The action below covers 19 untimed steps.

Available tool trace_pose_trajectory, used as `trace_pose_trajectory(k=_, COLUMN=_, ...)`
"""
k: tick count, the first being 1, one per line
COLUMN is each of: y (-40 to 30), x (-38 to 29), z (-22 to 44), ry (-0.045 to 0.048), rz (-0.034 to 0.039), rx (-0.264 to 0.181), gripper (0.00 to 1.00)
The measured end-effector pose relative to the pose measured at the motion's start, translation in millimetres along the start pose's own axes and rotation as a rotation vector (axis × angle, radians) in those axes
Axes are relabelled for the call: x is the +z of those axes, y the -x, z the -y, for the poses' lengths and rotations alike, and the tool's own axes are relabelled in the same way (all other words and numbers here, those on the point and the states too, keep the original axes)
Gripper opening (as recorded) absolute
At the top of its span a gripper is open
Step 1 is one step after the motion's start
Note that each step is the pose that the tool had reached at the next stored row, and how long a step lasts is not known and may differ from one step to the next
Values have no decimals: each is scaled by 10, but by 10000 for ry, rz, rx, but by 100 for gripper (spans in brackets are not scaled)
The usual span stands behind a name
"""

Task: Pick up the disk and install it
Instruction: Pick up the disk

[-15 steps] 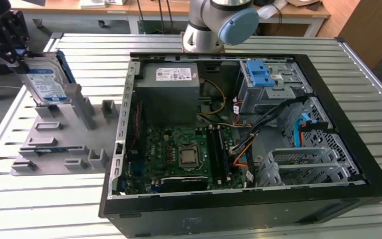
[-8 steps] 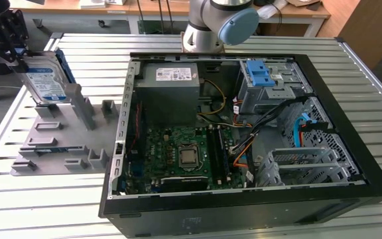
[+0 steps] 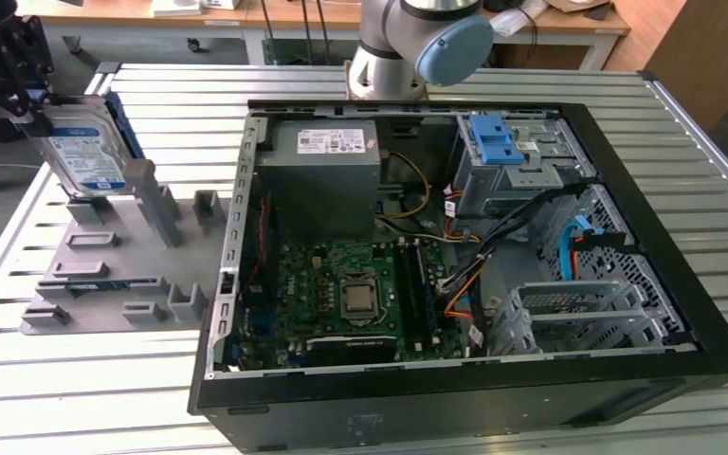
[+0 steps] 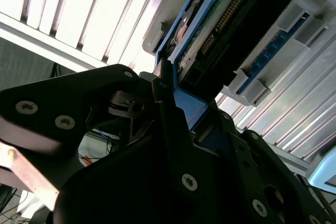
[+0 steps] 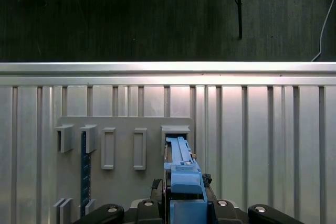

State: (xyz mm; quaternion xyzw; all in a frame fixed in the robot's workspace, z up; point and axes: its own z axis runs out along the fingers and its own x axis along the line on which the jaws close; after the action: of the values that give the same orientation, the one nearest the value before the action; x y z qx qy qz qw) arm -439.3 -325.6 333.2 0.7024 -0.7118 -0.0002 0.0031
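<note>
The arm (image 3: 402,38) stands at the far edge of the slatted metal table (image 3: 86,398). Its gripper (image 3: 35,95) comes in high on the exterior view's left and points down with a slight tilt. The jaws are drawn in narrow and pinch the top end of the disk (image 3: 83,152), so the drive hangs upright straight beneath the tool.

The second wrist view looks along the gripper (image 4: 176,103). The black fingers (image 4: 168,129) squeeze the blue carrier frame (image 4: 181,106) from both sides, and the disk (image 4: 210,35) shows its circuit-board side just past them.

The first wrist view looks straight down. The blue carrier frame (image 5: 182,174) runs from the tool to a raised holder (image 5: 176,129) on the grey fixture plate (image 5: 123,182). The disk's lower end sits right at that holder (image 3: 92,210). I cannot tell whether it is seated or just clear of it.

Now the markings. The disk's broad face carries a white-and-blue label (image 3: 96,169), and the blue carrier frame (image 3: 124,128) edges the side away from the gripper. The print on the label cannot be made out.

The opened computer case (image 3: 718,360) lies well off to the side of the tool. Inside it, the grey power supply (image 3: 326,185) wears a white sticker (image 3: 326,140).
</note>
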Motion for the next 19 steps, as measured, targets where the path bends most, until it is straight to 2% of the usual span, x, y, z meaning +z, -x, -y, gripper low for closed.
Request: trace_pose_trajectory(k=19, y=0, x=-67, z=0, ry=0, rz=0, rx=1, gripper=36)
